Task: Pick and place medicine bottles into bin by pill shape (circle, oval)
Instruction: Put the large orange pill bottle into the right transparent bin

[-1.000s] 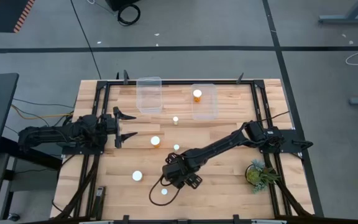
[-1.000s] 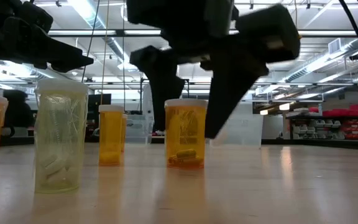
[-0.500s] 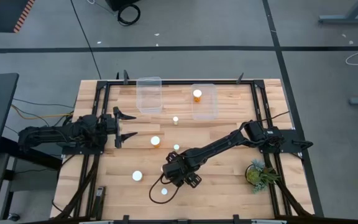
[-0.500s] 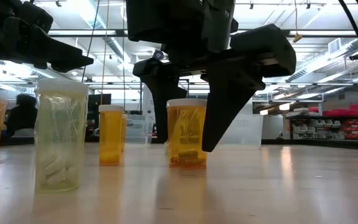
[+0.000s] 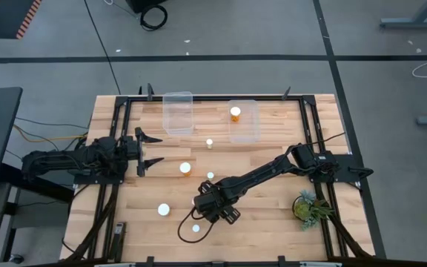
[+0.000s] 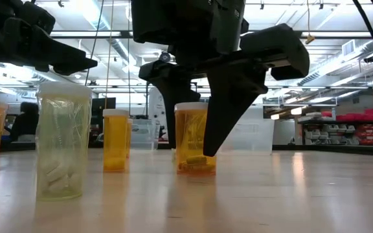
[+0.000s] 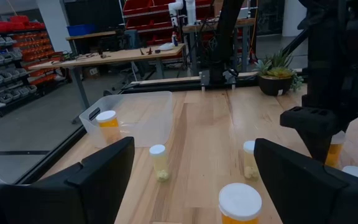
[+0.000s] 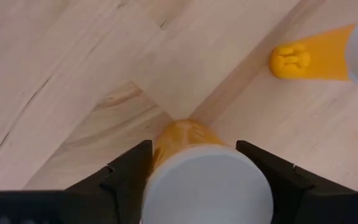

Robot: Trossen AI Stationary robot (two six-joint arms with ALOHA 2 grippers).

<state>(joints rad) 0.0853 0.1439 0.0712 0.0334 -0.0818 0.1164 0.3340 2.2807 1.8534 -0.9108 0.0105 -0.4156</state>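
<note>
The desk [image 5: 265,222] is made of pale wood planks with visible grain and a smooth, slightly satin finish. The medicine bottles [image 6: 194,138] are seen as translucent amber plastic, a bit glossy, capped in matt white plastic, and the two bins [image 5: 178,113] are made of clear, shiny plastic.

No legible text, label, brand, number or sign in any view. The medicine bottles [image 6: 194,138] show bare amber walls and plain white caps, with no printing that can be made out. Shelving and bins in the room behind the bench carry no readable markings either.
</note>
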